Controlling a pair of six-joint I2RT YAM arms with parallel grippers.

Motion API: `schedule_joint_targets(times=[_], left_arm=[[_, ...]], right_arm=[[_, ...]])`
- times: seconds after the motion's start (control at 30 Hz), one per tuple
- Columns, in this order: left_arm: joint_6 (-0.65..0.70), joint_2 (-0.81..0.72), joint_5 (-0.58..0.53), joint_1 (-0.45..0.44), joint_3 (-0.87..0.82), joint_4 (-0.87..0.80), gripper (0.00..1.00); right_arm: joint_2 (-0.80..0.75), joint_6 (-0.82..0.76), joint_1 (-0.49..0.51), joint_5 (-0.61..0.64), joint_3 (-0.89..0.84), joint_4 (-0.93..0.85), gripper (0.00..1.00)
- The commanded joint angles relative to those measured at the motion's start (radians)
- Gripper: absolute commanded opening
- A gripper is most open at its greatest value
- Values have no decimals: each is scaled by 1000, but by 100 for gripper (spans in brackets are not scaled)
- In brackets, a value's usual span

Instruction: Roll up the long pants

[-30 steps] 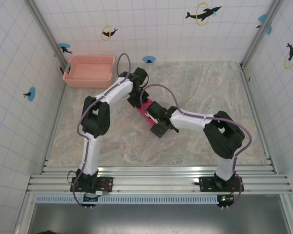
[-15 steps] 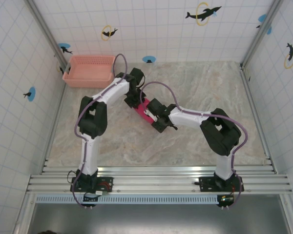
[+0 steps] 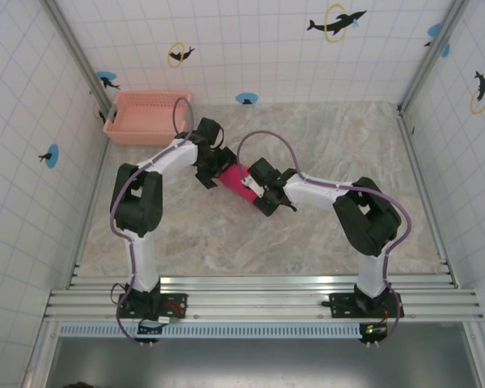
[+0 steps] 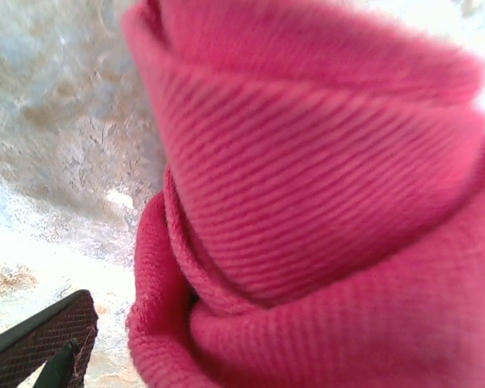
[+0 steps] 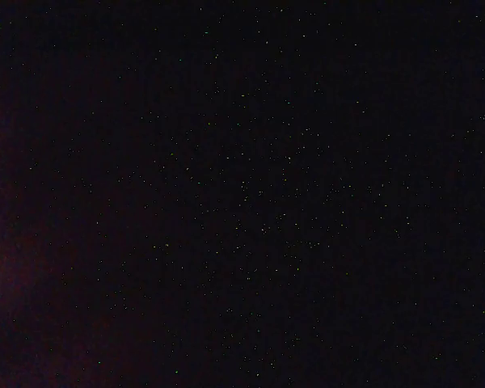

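You'll see the rolled long pants [image 3: 233, 179] shifted left on the table [image 3: 331, 153] — left gripper [image 3: 216, 173] now wide, its finger [image 4: 40, 356] off the cloth. Right gripper [image 3: 254, 192] at the roll's end, wrist view black — grip unreadable.

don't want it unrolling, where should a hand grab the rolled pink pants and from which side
Likely mid-roll, from above, squeezing across the short width of the long pants. The roll lies flat on the table, and its end shows spiral layers an end-on grip could tug loose.
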Motion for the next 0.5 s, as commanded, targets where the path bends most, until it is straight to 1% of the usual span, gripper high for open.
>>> schedule_joint_targets(times=[0.0,0.07,0.13,0.2,0.27,0.4,0.47], left_arm=[[-30,-77,-25,20,39,-5,97],[-70,-90,-21,21,40,-14,97],[-96,-90,-15,20,64,-56,97],[-106,-85,-52,13,128,-176,97],[-131,-90,-98,-5,167,-252,97],[-189,-122,-160,-56,152,-263,97],[-218,-124,-172,-73,137,-264,97]], right_arm=[[24,19,-18,7,-25,-41,0],[28,18,-18,5,-20,-45,0],[27,15,-18,9,-19,-49,0],[28,15,-19,10,-17,-48,0],[29,18,-19,9,-14,-48,0],[35,18,-19,5,-8,-50,0],[37,17,-19,4,-7,-50,0]])
